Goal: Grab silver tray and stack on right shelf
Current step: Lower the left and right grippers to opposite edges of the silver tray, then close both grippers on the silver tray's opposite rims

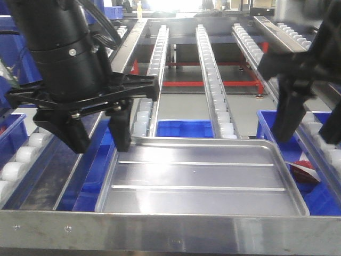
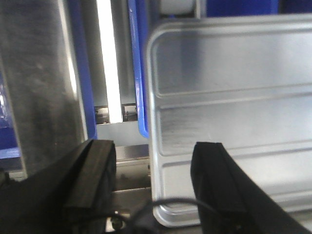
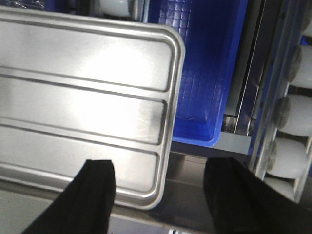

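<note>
Roller rails (image 1: 213, 80): run away behind the silver tray, several parallel lines
Silver tray (image 1: 202, 176): lies flat at the near end of the rails, between both grippers
Blue bins (image 1: 184, 128): under and just behind the tray
Left gripper (image 2: 152, 148): jaws apart, straddling the tray's left rim, one finger over the tray
Right gripper (image 3: 162, 168): jaws apart, straddling the tray's right rim near its front corner
</note>
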Motion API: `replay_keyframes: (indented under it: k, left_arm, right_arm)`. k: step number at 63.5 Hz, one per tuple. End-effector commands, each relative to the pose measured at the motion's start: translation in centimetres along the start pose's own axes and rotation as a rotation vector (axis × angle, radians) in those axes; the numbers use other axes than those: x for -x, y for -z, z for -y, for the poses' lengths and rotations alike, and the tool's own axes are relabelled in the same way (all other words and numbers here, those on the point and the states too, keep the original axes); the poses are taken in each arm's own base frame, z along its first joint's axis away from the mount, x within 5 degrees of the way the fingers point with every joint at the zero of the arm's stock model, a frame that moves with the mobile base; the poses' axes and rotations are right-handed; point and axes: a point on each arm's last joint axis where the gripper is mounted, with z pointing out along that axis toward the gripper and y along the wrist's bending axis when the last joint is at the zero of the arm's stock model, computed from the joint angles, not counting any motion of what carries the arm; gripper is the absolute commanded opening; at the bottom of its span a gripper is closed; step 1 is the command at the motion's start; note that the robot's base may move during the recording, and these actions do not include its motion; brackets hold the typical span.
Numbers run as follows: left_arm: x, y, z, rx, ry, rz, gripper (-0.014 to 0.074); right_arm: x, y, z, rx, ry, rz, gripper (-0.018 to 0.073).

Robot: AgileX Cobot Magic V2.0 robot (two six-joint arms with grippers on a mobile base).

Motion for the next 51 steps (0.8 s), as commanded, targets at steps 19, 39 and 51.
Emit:
replay_keyframes:
  k: [19,39,51]
  left_arm:
    - [0.8,-0.7,0.4,-0.022,0.041,0.011,0.0263]
    - [0.9,-1.2,0.6,-0.032,0.045,0.017,0.0263]
    - [1.3,-0.8,0.9,-0.046,0.050,0.031,0.0263]
  right_arm:
    - [1.9,-1.4,-0.1,-0.009,0.022,0.084,0.0497]
    - [2.2,-1.3,-0.2,0.001,0.022,0.116,0.0497]
    - [2.1,-1.5,-0.1,0.000,0.022,0.114,0.0497]
